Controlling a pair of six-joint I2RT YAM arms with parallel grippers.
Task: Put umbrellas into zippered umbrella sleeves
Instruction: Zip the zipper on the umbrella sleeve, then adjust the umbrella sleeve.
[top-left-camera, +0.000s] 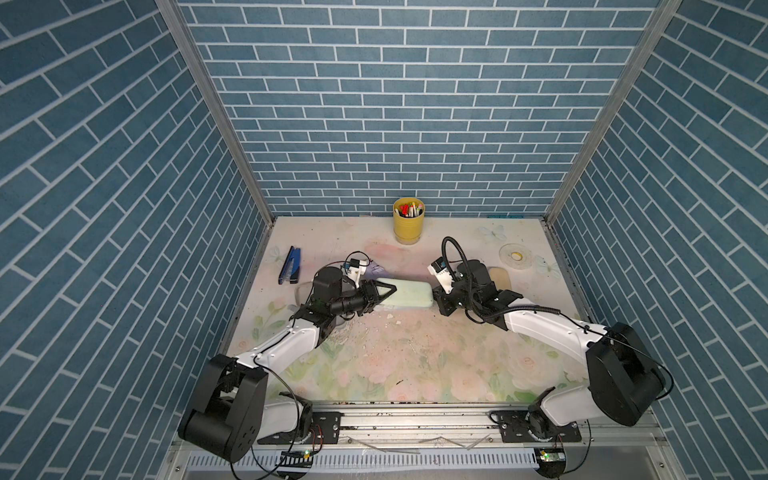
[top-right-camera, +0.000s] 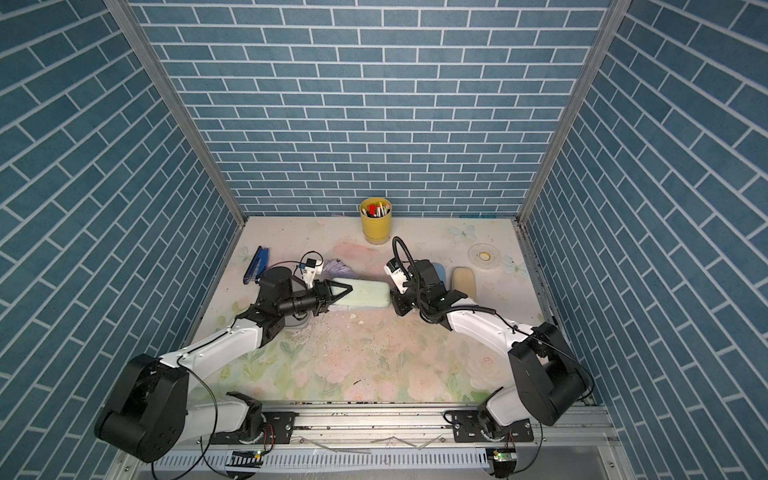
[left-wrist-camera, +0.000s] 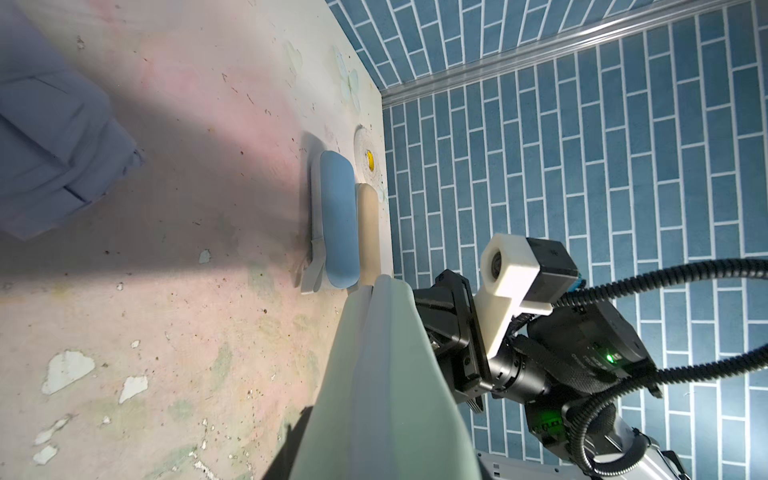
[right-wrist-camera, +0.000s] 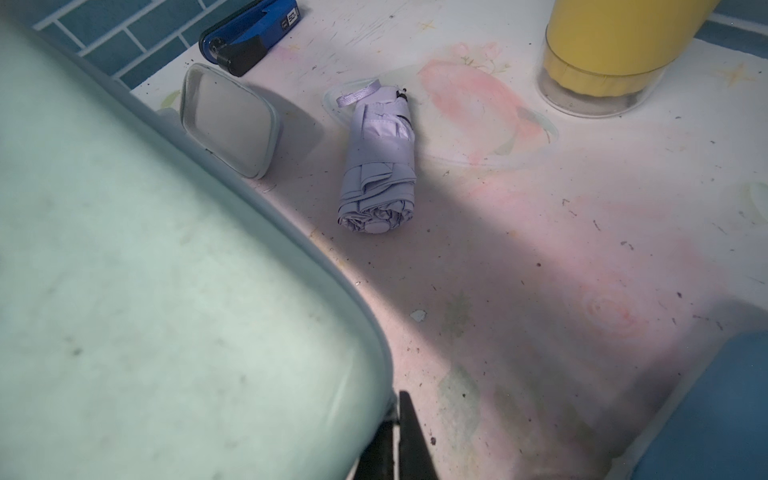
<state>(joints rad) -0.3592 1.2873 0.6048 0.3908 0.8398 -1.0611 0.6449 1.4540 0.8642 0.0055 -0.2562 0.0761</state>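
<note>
Mint sleeve (top-left-camera: 411, 294), long axis left-right, left jaws clamping its end, right jaws unclear

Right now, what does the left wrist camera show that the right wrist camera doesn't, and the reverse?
Left wrist only: the tan sleeve beside the light blue sleeve, the clear disc, and the right arm's wrist camera. Right wrist only: the blue stapler, the yellow pen cup and an open sleeve, grey-white inside. Both: the mint green sleeve and the lilac umbrella, sharp in the right wrist view, blurred in the left. A blue patch at the right wrist view's edge may be the light blue sleeve.
</note>
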